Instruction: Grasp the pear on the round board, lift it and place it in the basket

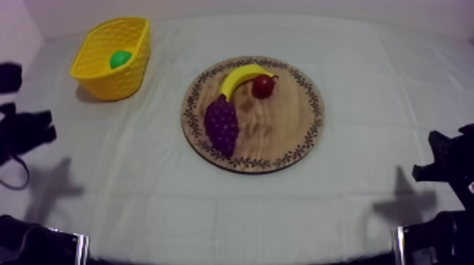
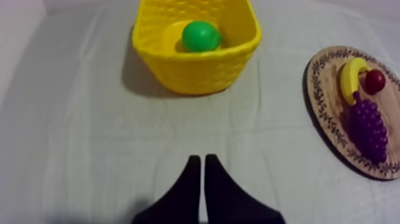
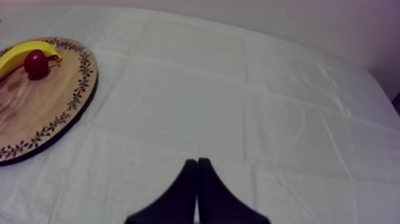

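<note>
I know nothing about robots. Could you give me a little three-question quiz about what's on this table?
1. True or false: the pear lies in the yellow basket.
2. The left gripper has its fingers: A) shut on nothing, B) wide open, C) shut on the pear.
3. Fill in: the wooden board holds a banana, a bunch of grapes and a ____.
Key: 1 true; 2 A; 3 small red fruit.

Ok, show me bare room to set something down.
Bare cloth: between the yellow basket and the wooden board, and right of it. The board's near right is free; banana, grapes and small red fruit crowd its left and far side.
</note>
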Motion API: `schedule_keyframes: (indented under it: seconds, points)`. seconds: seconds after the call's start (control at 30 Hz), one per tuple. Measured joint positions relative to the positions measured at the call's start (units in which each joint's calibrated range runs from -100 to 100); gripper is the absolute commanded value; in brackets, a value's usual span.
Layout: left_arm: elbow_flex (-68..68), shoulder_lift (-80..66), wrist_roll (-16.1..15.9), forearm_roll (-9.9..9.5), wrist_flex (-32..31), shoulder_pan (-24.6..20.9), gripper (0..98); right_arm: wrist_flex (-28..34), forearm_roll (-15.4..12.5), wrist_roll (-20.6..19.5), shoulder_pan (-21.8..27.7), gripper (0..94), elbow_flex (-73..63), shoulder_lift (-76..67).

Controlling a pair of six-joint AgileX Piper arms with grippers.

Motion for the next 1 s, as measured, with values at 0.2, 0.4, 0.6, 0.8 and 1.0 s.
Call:
schedule_keyframes:
  seconds: [0.2, 0.4, 0.6, 0.8, 1.0]
  points:
    - [7.1, -15.1, 0.1, 0.36, 2.3, 0.0, 0.0, 0.1, 0.0, 0.0, 0.0, 0.3, 0.0, 0.0]
    - [13.2, -27.2, -0.1, 1.08, 2.1, 0.9, 0.0, 0.1, 0.0, 0.0, 0.0, 0.3, 0.0, 0.0]
    - [18.1, -32.9, -0.1, -0.17, -0.3, 0.9, 0.1, 0.1, 0.0, 0.0, 0.0, 0.3, 0.0, 0.0]
    - [20.5, -33.2, 3.5, -0.73, -6.1, 0.8, 0.1, 0.1, 0.0, 0.0, 0.0, 0.3, 0.0, 0.0]
    - [21.1, -33.3, 8.2, -0.86, -9.4, 0.9, 0.1, 0.1, 0.0, 0.0, 0.0, 0.3, 0.0, 0.0]
